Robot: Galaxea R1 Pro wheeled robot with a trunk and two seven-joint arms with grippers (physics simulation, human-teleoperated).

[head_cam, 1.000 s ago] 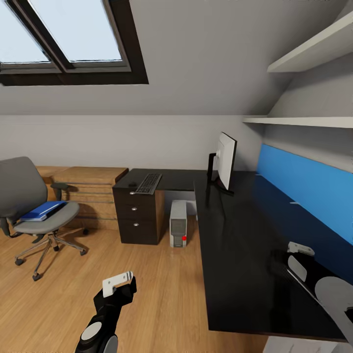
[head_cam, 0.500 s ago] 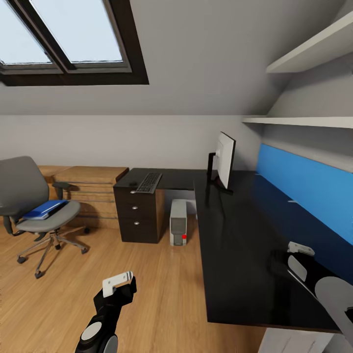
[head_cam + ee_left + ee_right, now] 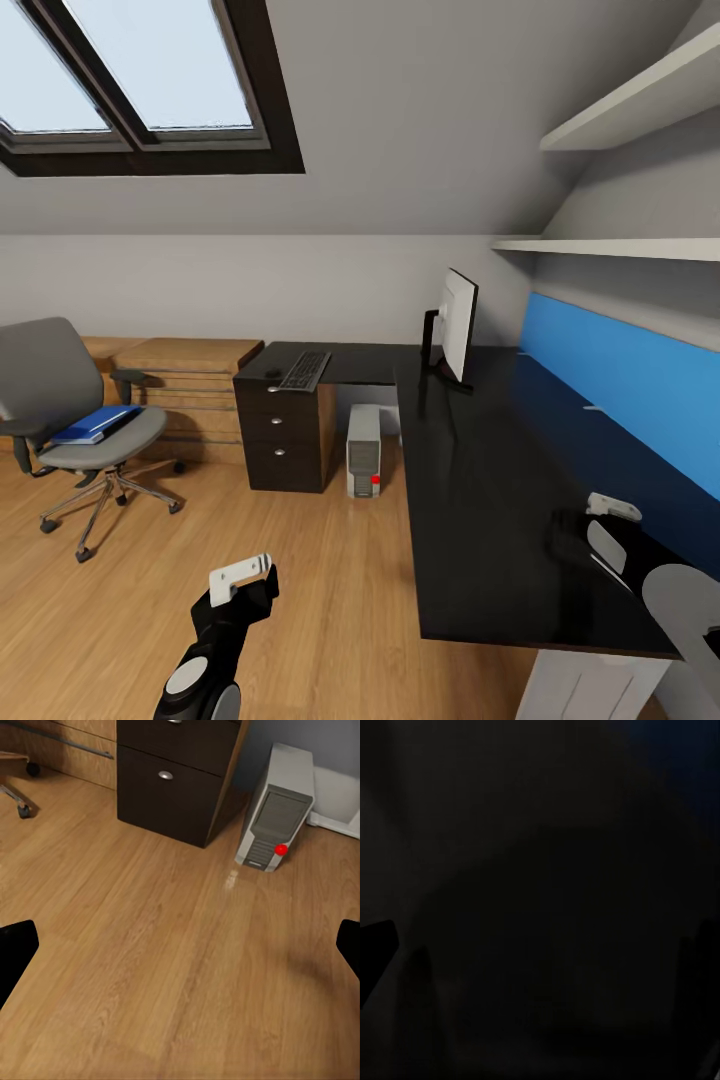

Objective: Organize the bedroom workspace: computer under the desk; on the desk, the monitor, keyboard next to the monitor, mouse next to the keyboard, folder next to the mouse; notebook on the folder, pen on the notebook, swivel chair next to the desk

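Note:
The grey swivel chair (image 3: 60, 400) stands on the floor at the left, apart from the desk, with the blue folder (image 3: 93, 423) on its seat. On the black L-shaped desk (image 3: 490, 500) the monitor (image 3: 457, 328) stands at the inner corner. The keyboard (image 3: 304, 371) and mouse (image 3: 272, 374) lie on the far wing above the drawers. The computer tower (image 3: 363, 452) (image 3: 275, 808) stands under the desk. My left gripper (image 3: 240, 578) (image 3: 180, 945) hangs open over the floor. My right gripper (image 3: 612, 508) hovers open over the desk's near end.
A dark drawer unit (image 3: 285, 438) (image 3: 176, 772) holds up the desk's far wing, beside a low wooden chest of drawers. White shelves (image 3: 620, 245) and a blue wall panel (image 3: 630, 375) run along the right. Open wooden floor (image 3: 300, 600) lies between chair and desk.
The whole head view has shifted slightly as the camera moved: the desk's near edge sits higher and the chair a little more to the right. Both arms keep their pose.

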